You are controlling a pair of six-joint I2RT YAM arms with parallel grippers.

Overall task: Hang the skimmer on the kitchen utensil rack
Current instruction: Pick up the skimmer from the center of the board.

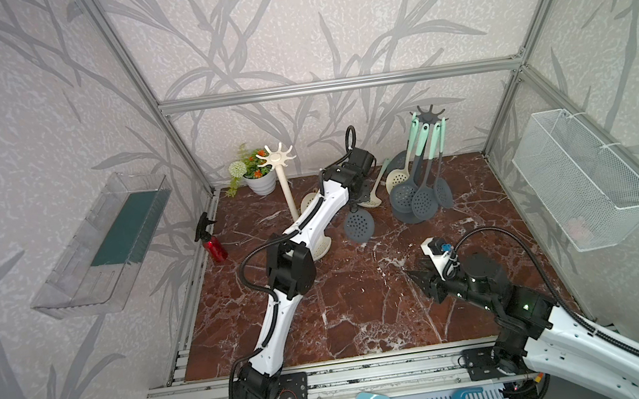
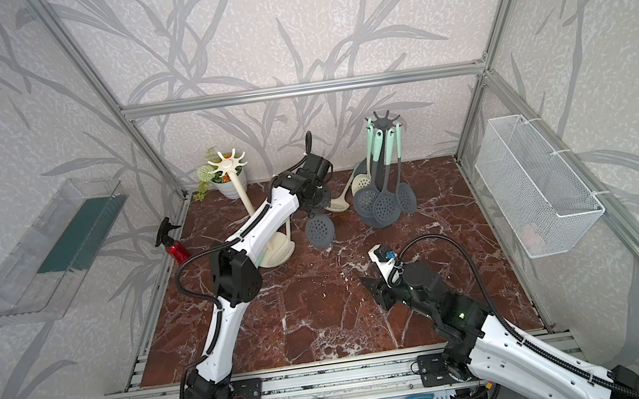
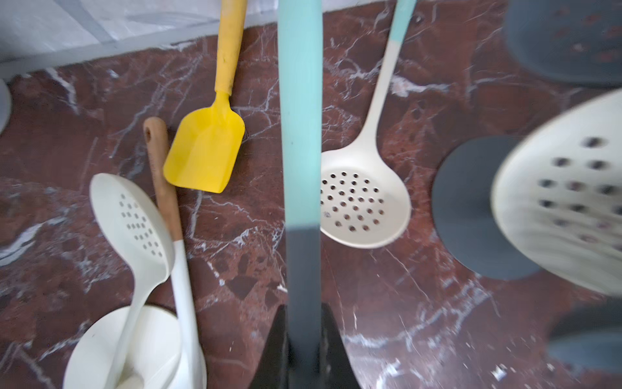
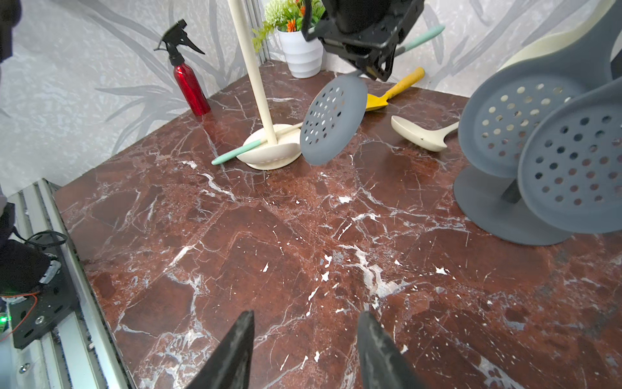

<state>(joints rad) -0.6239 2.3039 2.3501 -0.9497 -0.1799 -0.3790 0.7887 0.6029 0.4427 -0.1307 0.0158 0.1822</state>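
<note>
1. While the left end effector (image 3: pixel 303 311) reaches in between the two racks, its jaws are closed tight on the dark shaft of a grey skimmer (image 4: pixel 331 124), just below where the teal handle begins.
2. That skimmer is held in the air between the cream rack (image 1: pixel 288 196) and the grey rack (image 1: pixel 429 114). Its handle slants up toward the rear wall and its perforated head is lowest, facing the front. The head hangs close over the bench (image 4: pixel 303 235); whether it touches cannot be told.
3. Several grey skimmers with teal handles and one cream one hang on the grey rack.
4. Cream utensils lean on the cream rack's round base.
5. The right end effector (image 4: pixel 306 315) hovers over the front of the bench with its jaws apart, holding nothing, well apart from the skimmer.
6. A cream skimmer (image 3: pixel 365 202) and a yellow spatula (image 3: pixel 205 151) lie loose on the bench near the rear wall. A red spray bottle (image 4: pixel 190 87) stands at the left edge.
7. Small dark print on the right arm's white camera housing (image 2: pixel 382 261) is too small to read.
</note>
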